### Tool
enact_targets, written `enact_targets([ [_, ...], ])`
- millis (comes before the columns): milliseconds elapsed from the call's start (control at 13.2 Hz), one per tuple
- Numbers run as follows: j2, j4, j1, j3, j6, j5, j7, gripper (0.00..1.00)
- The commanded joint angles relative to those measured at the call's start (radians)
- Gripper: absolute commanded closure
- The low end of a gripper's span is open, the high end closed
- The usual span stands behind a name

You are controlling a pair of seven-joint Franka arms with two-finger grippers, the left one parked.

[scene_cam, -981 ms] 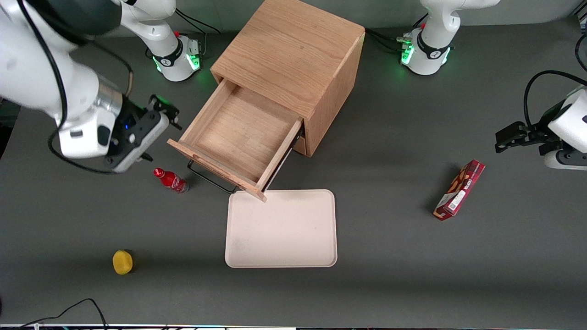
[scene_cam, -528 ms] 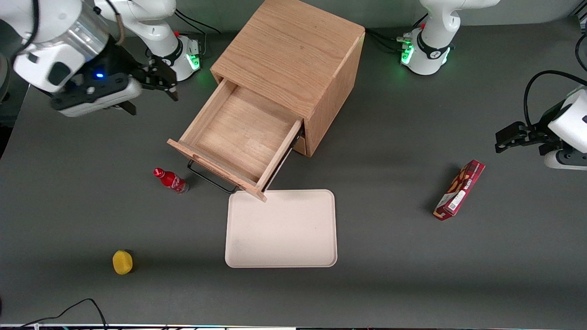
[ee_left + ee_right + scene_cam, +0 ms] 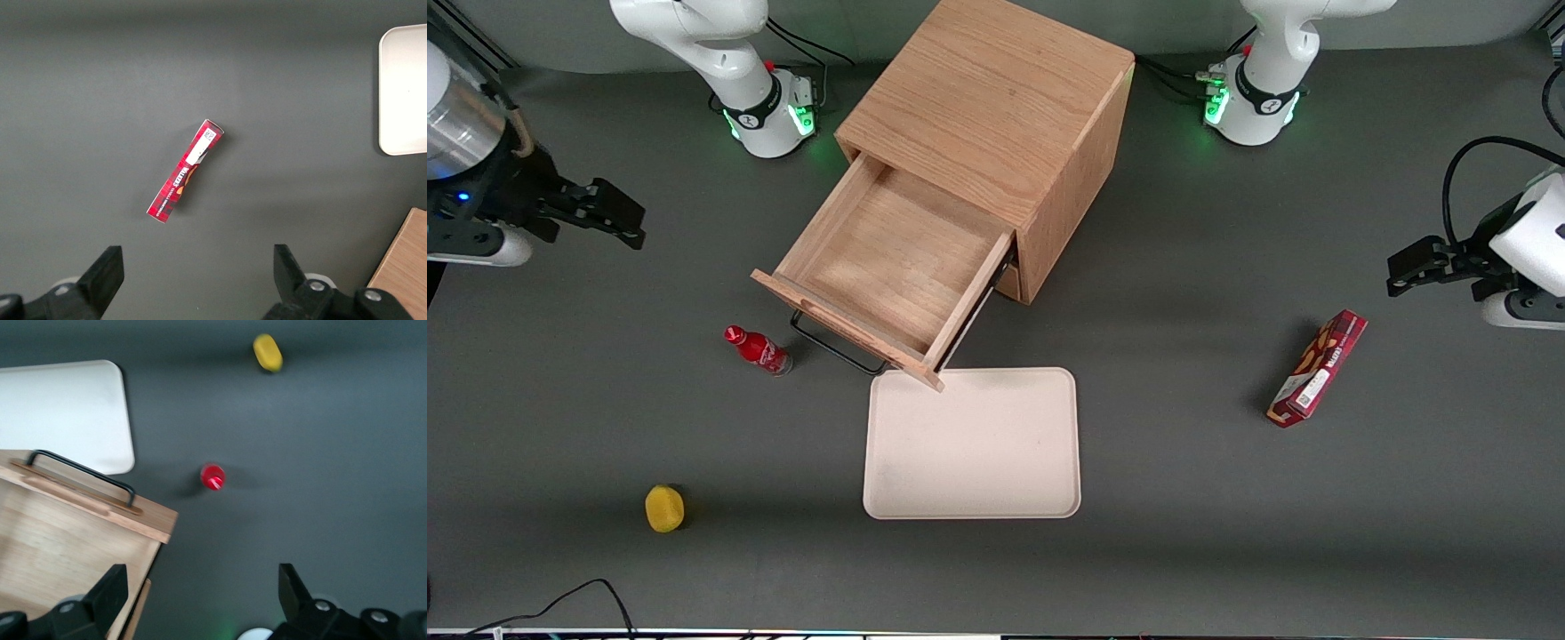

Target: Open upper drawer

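Now end effector (image 3: 630, 220) spread, empty, level, well apart from pulled-out upper drawer (image 3: 885, 262)

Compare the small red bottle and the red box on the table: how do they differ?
The bottle is small and round; the box is long and flat-sided. The bottle sits beside the open upper drawer, the box toward the parked arm's end. Both are red. The tool hangs open, away from both.

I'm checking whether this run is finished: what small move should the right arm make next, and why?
Probably none beyond holding clear: the light oak upper drawer with its black bar handle is already pulled far out, its inside bare, and the open black two-finger gripper hangs apart from it toward the working arm's end of the table.
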Motion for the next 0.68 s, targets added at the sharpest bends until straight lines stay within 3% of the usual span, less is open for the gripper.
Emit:
enact_targets([
  [0, -0.054, -0.079, -0.008, -0.048, -0.018, 0.058, 0.045, 0.00],
  [151, -0.128, -0.207, -0.006, -0.109, 0.066, 0.127, 0.045, 0.00],
  [453, -0.382, -0.604, -0.008, -0.126, 0.312, 0.129, 0.028, 0.00],
  [604, -0.407, -0.637, -0.006, -0.154, 0.328, 0.129, 0.025, 0.00],
])
